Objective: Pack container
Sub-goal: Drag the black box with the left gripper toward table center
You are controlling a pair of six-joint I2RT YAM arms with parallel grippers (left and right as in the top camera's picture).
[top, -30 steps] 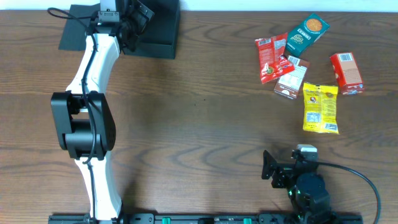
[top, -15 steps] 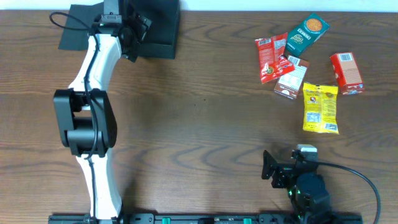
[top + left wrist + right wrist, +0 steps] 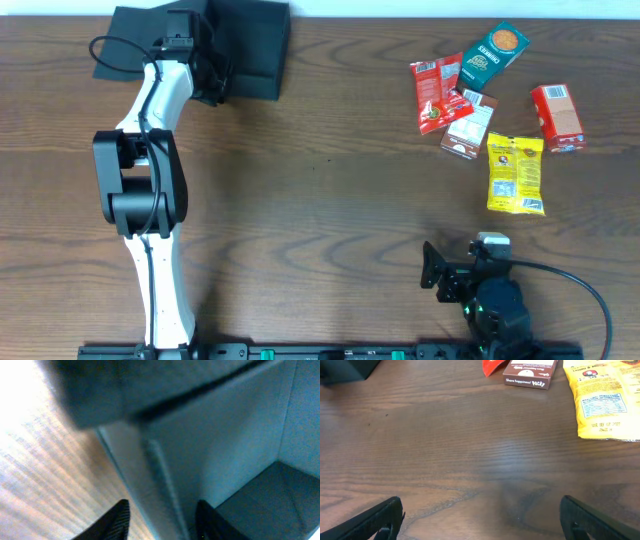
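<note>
Our left end effector [image 3: 162, 519] straddles a wall of the container [image 3: 250, 42] at the far-left edge of the worktop [image 3: 320, 200], clenched or not we cannot tell, while the right end effector [image 3: 481, 512] rests released; a loose hold could let it slip or tip.

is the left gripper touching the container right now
Cannot tell. In the left wrist view the left gripper straddles a wall of the container, but blur hides whether the fingers press it; overhead the arm covers the spot.
</note>
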